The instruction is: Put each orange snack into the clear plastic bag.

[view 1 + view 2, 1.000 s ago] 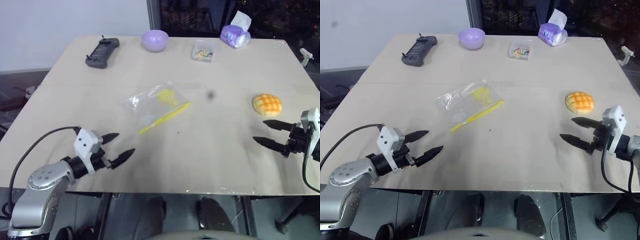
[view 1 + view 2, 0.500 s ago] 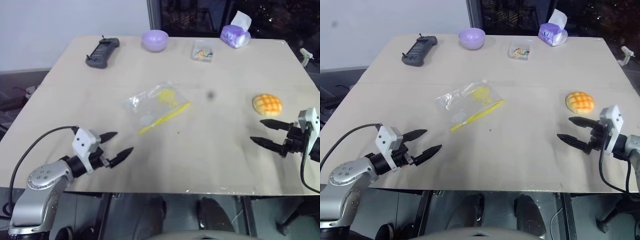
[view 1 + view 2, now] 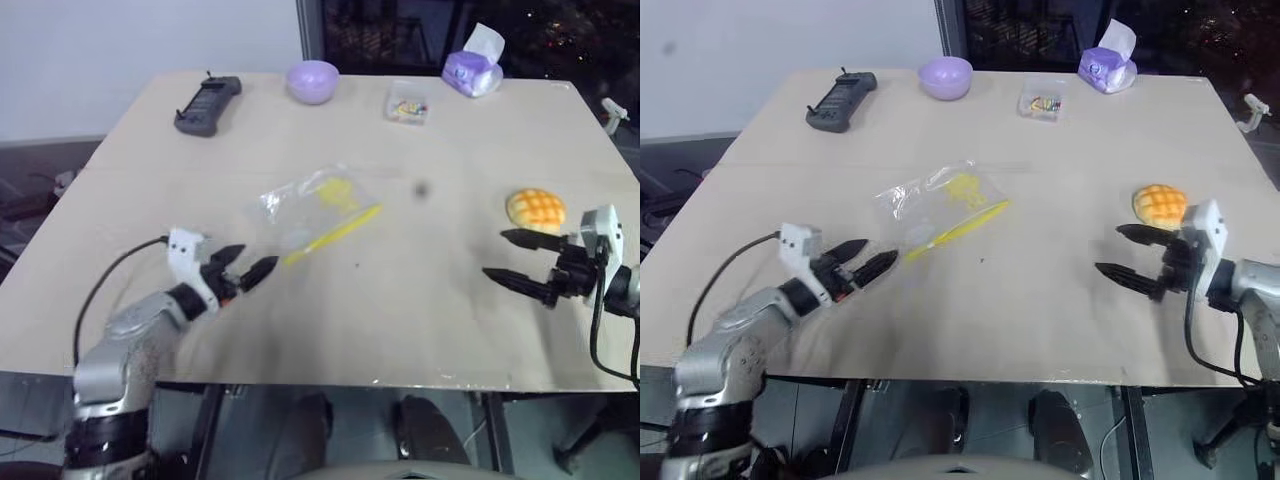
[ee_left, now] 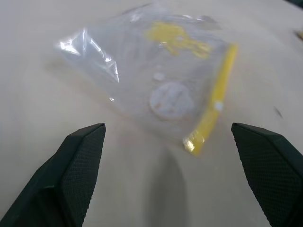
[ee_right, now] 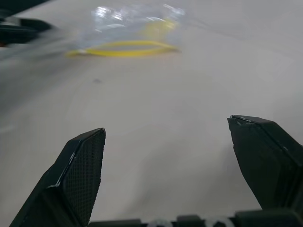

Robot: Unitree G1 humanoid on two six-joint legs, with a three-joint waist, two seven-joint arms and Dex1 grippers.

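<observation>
The left gripper [image 3: 862, 265] hangs low over the table [image 3: 1040, 300] with its two black fingers spread apart and nothing between them. Just ahead of its fingertips lies the clear plastic bag [image 3: 940, 205], flat on the tabletop, the nearest end of its yellow zip strip [image 3: 958, 228] close to the tips but apart from them. In the left wrist view the bag [image 4: 156, 71] sits between and beyond the two fingers; it bears a yellow print and a round whitish mark, neither of which can be read. Behind this gripper the near table edge is close.

The right gripper [image 3: 1130, 255] is likewise released, fingers wide and empty, pointing inward across the table. The orange snack [image 3: 1160, 204] sits just beyond its upper finger, close by; whether they touch is hard to tell from the head views, though they look apart. Between the two grippers runs a broad stretch of bare tabletop, and the bag lies well off from the right gripper across it. The table's right edge is near this gripper's wrist.

Farther out, along the far edge, stand a black handheld controller [image 3: 840, 99], a purple bowl [image 3: 945, 76], a small clear box of colourful bits [image 3: 1042, 99] and a purple tissue pack [image 3: 1106, 68], all well away from both grippers. No lettering on them is legible.
</observation>
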